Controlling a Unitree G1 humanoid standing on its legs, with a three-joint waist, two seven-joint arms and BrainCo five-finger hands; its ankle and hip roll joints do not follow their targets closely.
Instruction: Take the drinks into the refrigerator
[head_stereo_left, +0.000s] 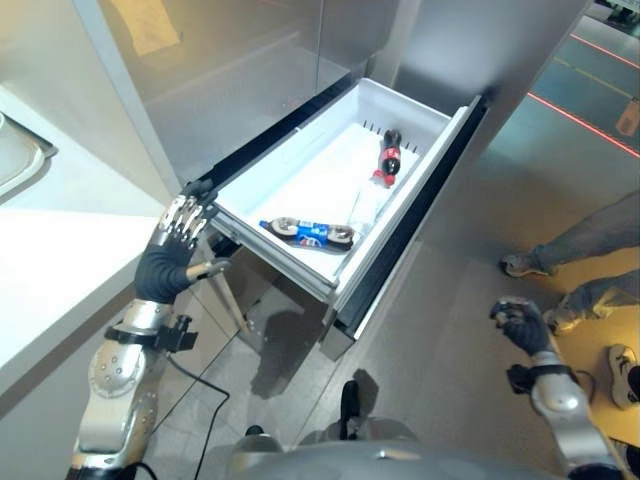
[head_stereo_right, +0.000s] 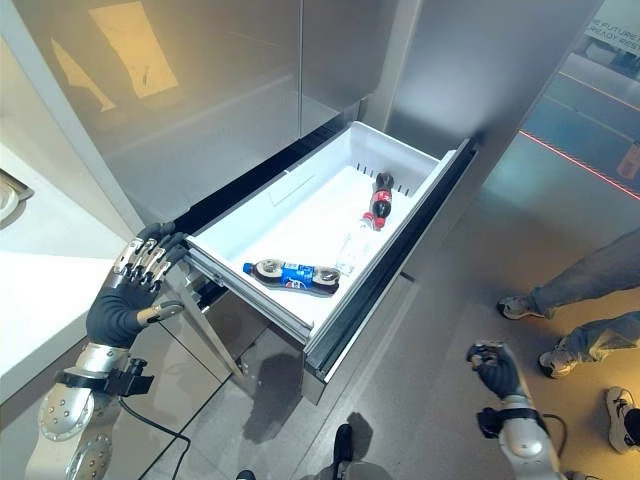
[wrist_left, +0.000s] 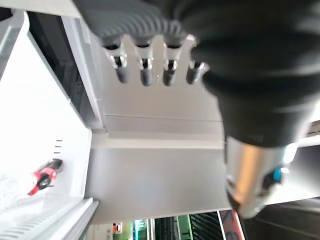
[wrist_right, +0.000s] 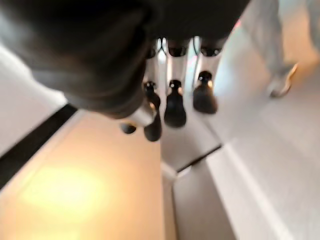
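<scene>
Left eye view: left hand (head_stereo_left: 172, 252) flat-fingered at drawer (head_stereo_left: 262, 172) corner, right hand (head_stereo_left: 522, 325) curled empty near person's shoes (head_stereo_left: 520, 265).

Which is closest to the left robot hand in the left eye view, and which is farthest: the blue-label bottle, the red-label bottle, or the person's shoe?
From the left robot hand at the drawer's near corner:
1. Blue-label bottle, lying in the drawer's front part.
2. Red-label bottle, toward the drawer's back.
3. Person's shoe, on the floor beyond the drawer, to the right.

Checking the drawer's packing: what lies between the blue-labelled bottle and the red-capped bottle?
A clear bottle lies between the blue-labelled bottle and red-capped bottle, seen in both eye views.
</scene>
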